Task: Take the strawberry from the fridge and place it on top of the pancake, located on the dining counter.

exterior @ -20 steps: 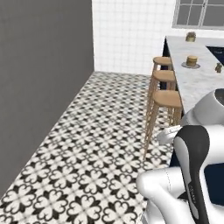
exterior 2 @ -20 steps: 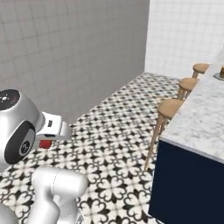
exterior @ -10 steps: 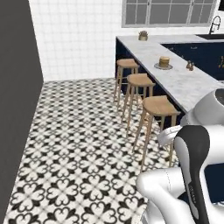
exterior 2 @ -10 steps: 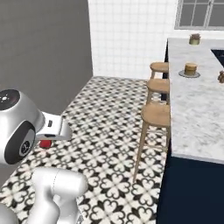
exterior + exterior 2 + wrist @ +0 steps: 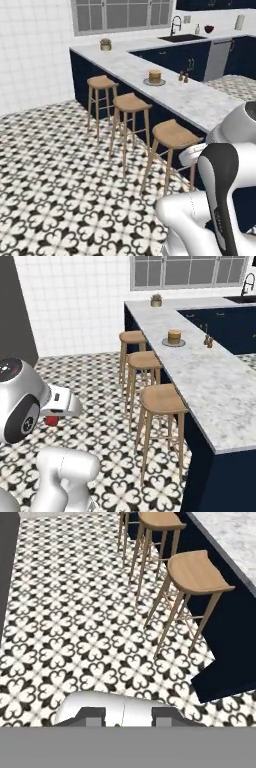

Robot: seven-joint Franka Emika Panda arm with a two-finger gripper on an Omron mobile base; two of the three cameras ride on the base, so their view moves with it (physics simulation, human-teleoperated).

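- The strawberry (image 5: 51,420) is seen in the right base view as a small red berry tucked at the gripper (image 5: 54,417), low beside the arm and above the patterned floor (image 5: 100,386); it is judged to be clenched between the fingers, though the fingertips themselves are hidden by the white hand.
- The pancake (image 5: 174,336) is seen as one short tan stack on one grey plate (image 5: 173,342), resting on the dining counter (image 5: 210,381); in the left base view it sits at (image 5: 155,76) on the marble top (image 5: 190,97).
- The relation on which the coming move turns: the pancake lies ahead of the berry, off to the right and higher, well apart, with the stools between; a lift and a long forward reach, or a closer drive, are judged to be needed.
- The counter's long axis is seen running away from the base, towards the window (image 5: 190,271).
- Counted: one strawberry; one pancake stack; one plate; three wooden stools (image 5: 160,398); two small shakers (image 5: 207,342) just beside the plate; one potted plant (image 5: 156,300) at the far corner.
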